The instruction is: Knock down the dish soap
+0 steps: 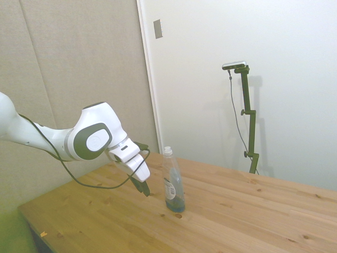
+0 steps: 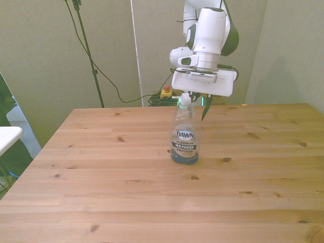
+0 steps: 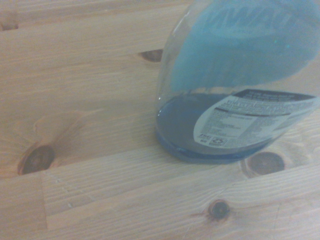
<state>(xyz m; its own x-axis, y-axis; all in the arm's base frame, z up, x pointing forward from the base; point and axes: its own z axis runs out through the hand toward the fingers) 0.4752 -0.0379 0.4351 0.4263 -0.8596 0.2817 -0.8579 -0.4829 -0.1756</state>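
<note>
Wooden table (image 2: 101,167): pale planks with dark knots, surface clean. Walls: beige padded panels (image 1: 79,63) on one side, plain white wall (image 1: 284,105) adjoining, white vertical trim (image 1: 147,74) between them. Small grey plate (image 1: 158,28) mounted high on the white wall. Floor behind the table: coiled green cable (image 2: 152,98) and a yellow box with a red button (image 2: 165,92). Lighting even and soft.

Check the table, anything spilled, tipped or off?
Nothing stands out. The dish soap stands upright on the table, cap on, blue liquid settled at its base, no spill around it. The gripper hangs beside the bottle without touching it.
</note>
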